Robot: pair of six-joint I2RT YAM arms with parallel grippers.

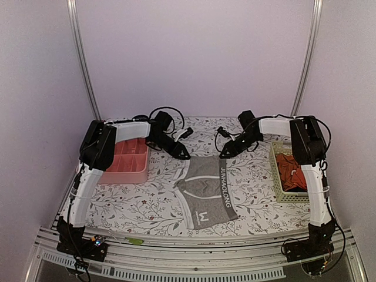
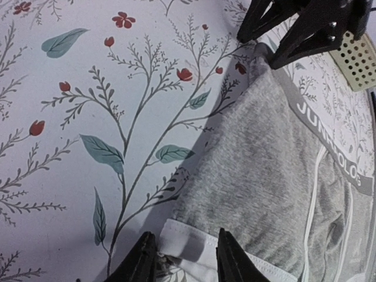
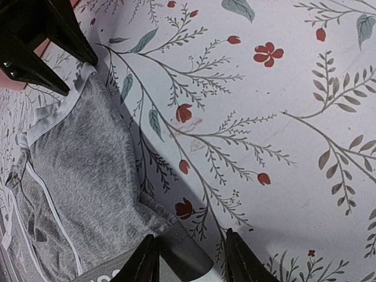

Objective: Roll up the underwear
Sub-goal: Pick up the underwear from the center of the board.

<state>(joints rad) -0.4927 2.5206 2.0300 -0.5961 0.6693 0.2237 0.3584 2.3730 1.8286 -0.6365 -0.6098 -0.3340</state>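
The grey underwear point(image 1: 208, 191) lies flat on the flowered table, its dark waistband with white lettering running along its right side. My left gripper point(image 1: 182, 154) is open at the far left corner. In the left wrist view its jaws point(image 2: 185, 258) straddle the pale leg hem point(image 2: 194, 249) of the underwear point(image 2: 258, 170). My right gripper point(image 1: 224, 153) is open at the far right corner. In the right wrist view its jaws point(image 3: 191, 261) straddle the dark waistband end point(image 3: 188, 255) of the underwear point(image 3: 82, 170). Neither gripper has closed on the cloth.
A pink compartment tray point(image 1: 126, 173) sits at the left. A pale green basket point(image 1: 274, 170) with orange-red garments point(image 1: 292, 170) sits at the right. The two grippers are close together over the far edge of the underwear.
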